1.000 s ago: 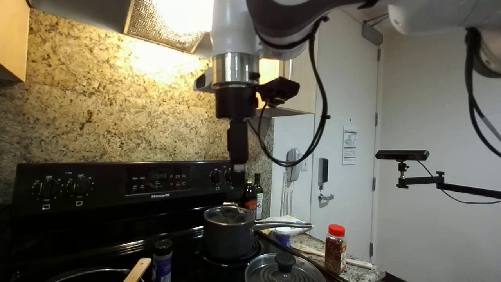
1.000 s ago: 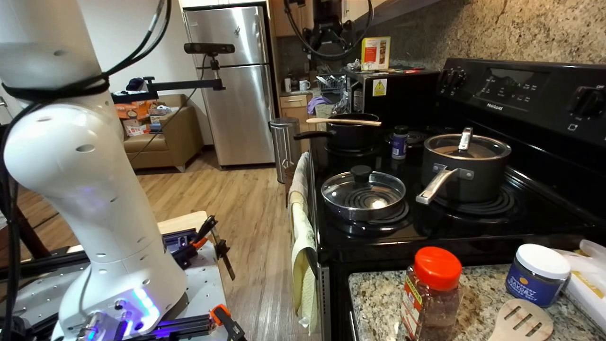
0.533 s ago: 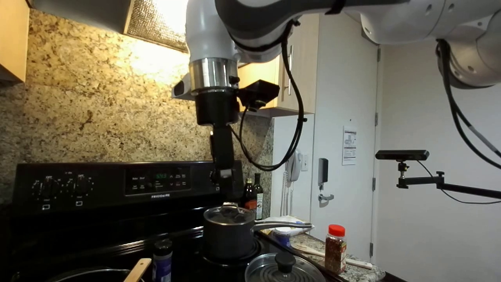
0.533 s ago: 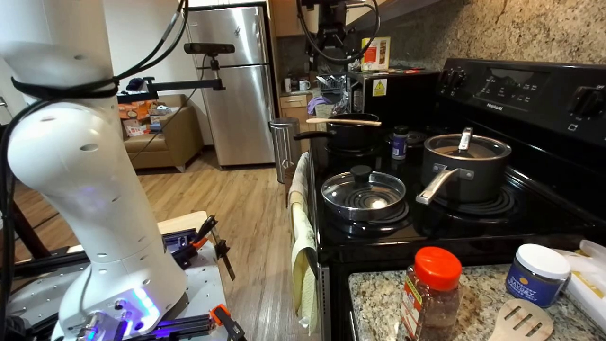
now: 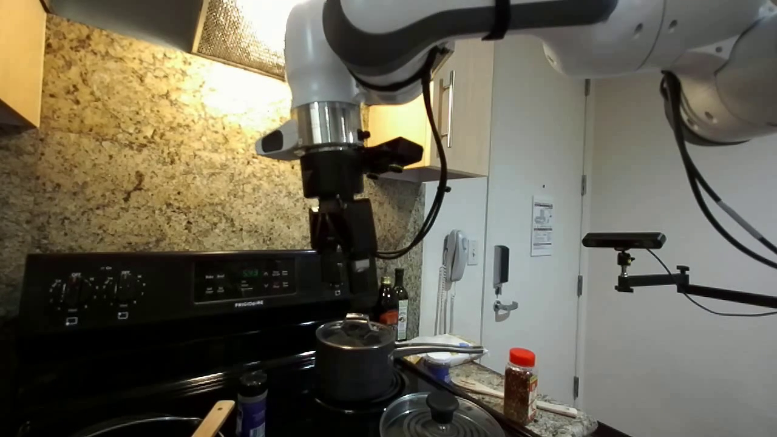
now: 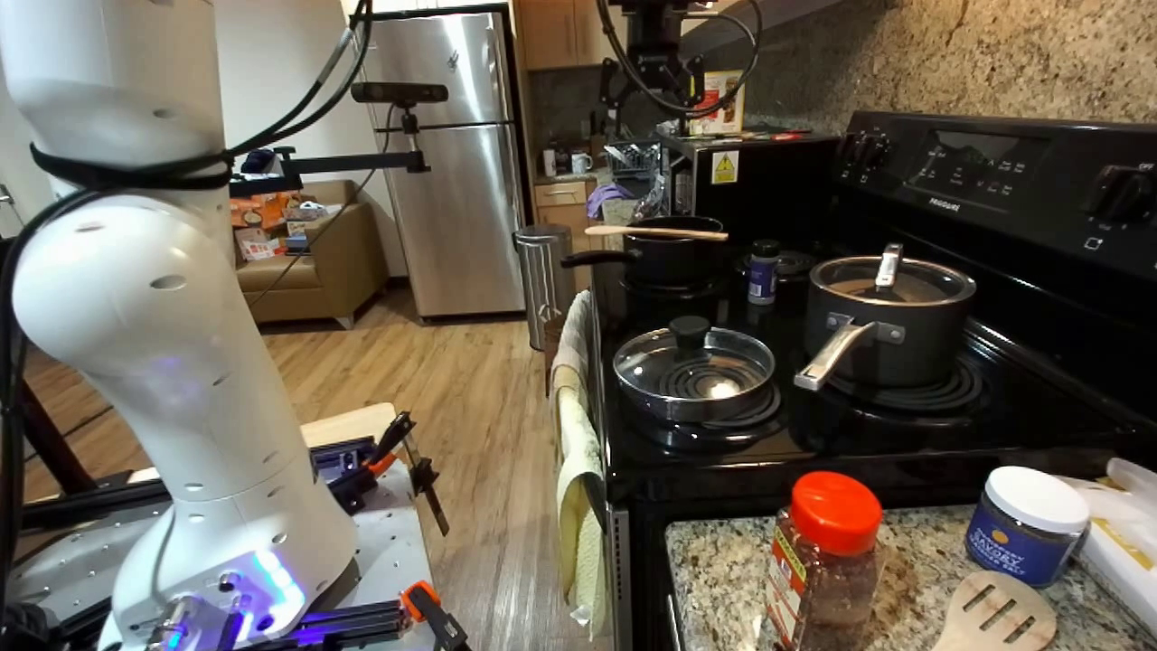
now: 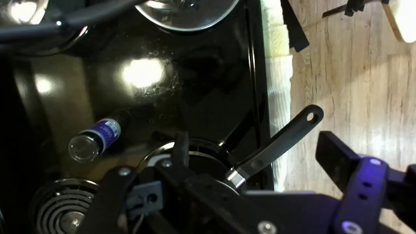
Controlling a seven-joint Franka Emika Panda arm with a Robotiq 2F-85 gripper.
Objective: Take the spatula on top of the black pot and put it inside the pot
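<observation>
Hand (image 7: pixel 255 149) spread wide, nothing held. In an exterior view, spatula (image 6: pixel 656 233) lies across the top of black pot (image 6: pixel 676 264), far left on the stove (image 6: pixel 804 434). I can't find it in wrist view; descending blind might bump the pot handle (image 7: pixel 279 144) and roll the spatula off.
</observation>
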